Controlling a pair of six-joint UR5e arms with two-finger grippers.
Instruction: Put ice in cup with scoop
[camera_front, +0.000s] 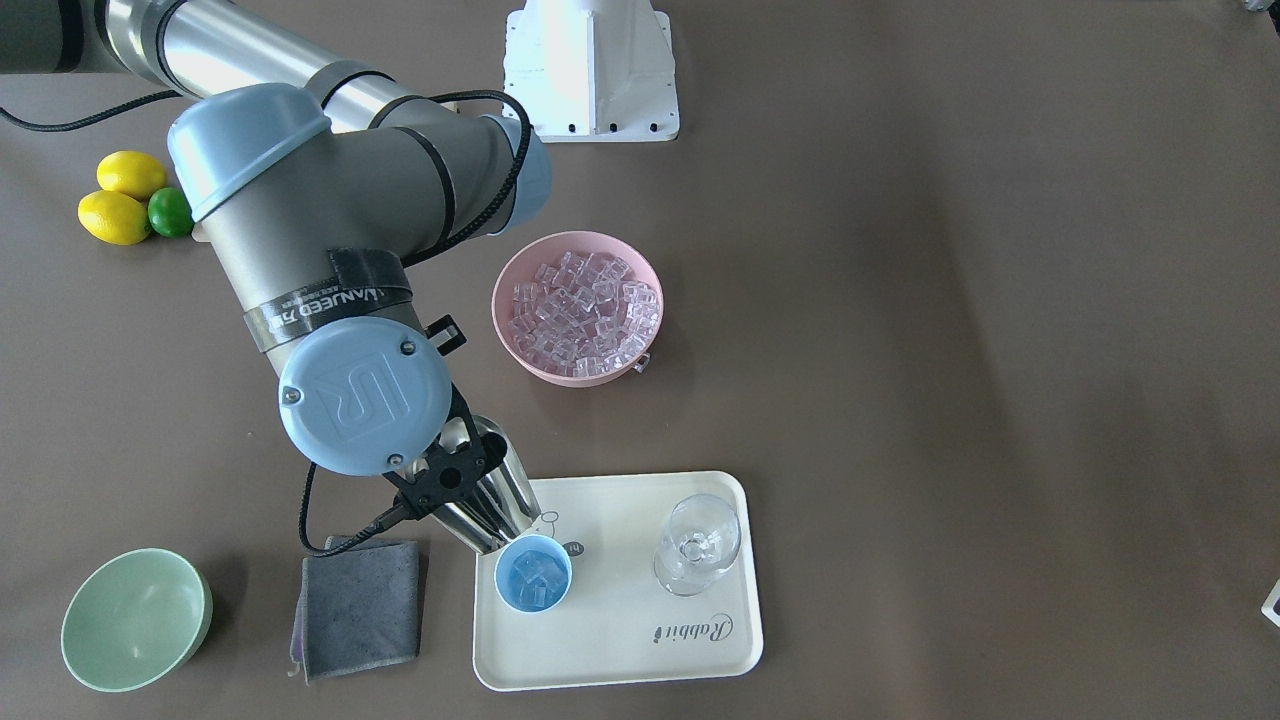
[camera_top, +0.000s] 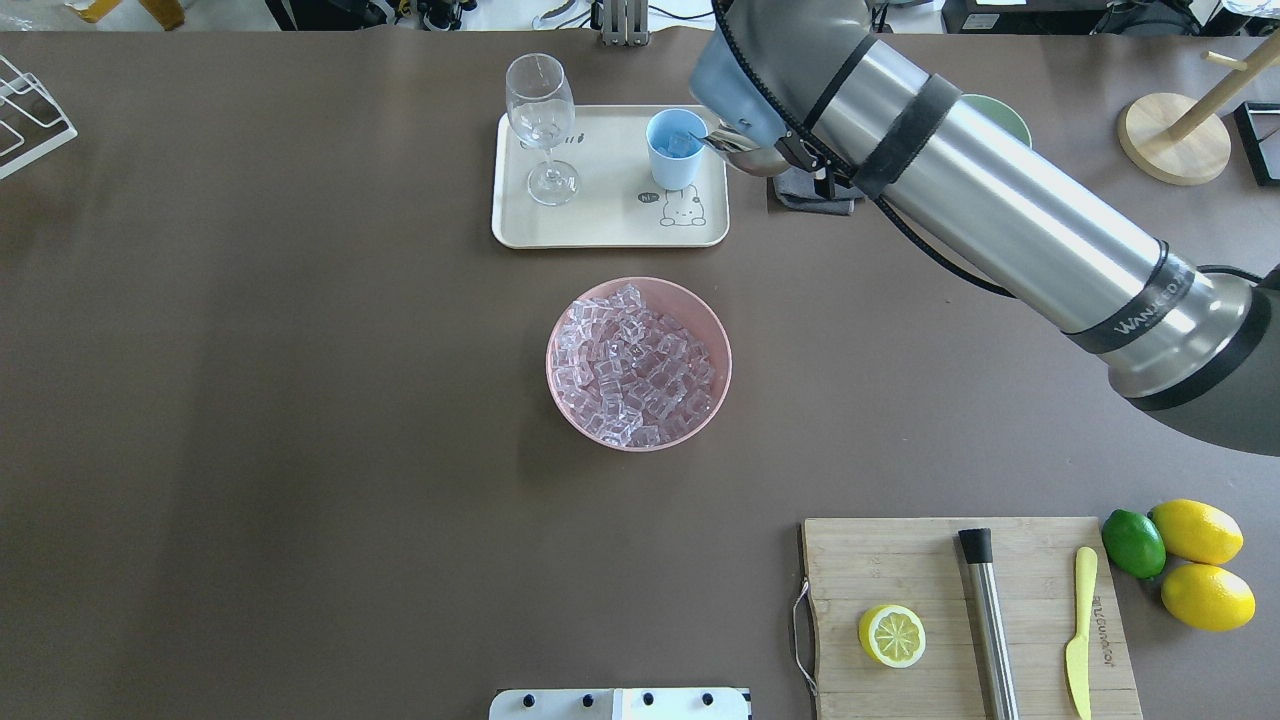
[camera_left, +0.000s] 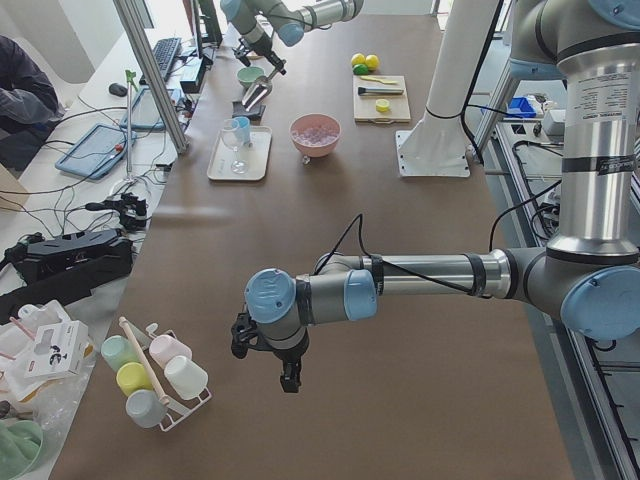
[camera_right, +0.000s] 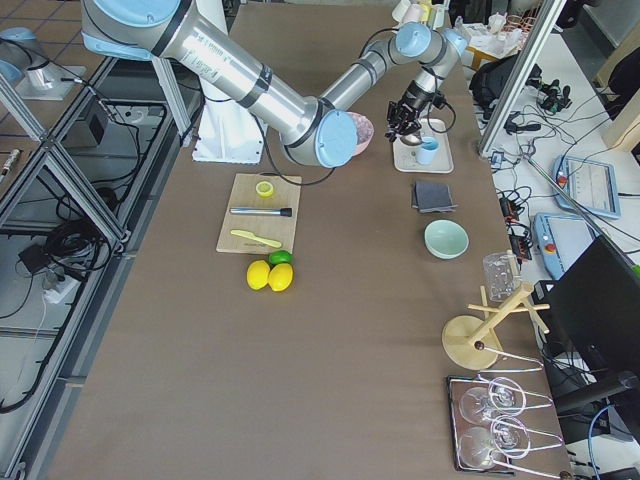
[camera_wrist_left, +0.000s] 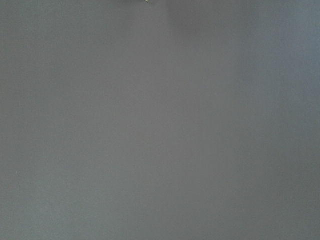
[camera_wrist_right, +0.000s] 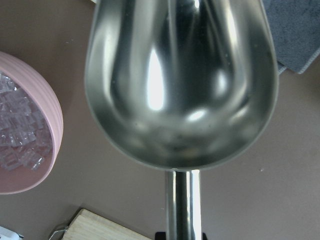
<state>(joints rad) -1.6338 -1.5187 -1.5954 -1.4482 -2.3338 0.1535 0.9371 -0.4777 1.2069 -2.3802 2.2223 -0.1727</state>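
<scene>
Right arm (camera_front: 330, 250), upper left of front view: grey-brown joint housings, light-blue round caps, polished silver tube. Raised UR logo and three screws on lowest cap (camera_front: 365, 395). Dark band (camera_front: 330, 303), white lettering. Black cable (camera_front: 520, 150) looping along wrist. Black right gripper (camera_front: 448, 478). White base pedestal (camera_front: 592, 70) with bolt holes, top centre.

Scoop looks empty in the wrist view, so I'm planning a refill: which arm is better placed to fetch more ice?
Right. The right hand holds the scoop at the cup, with the pink bowl of ice close by. The left hand hangs far down the table, away from all of it.
</scene>
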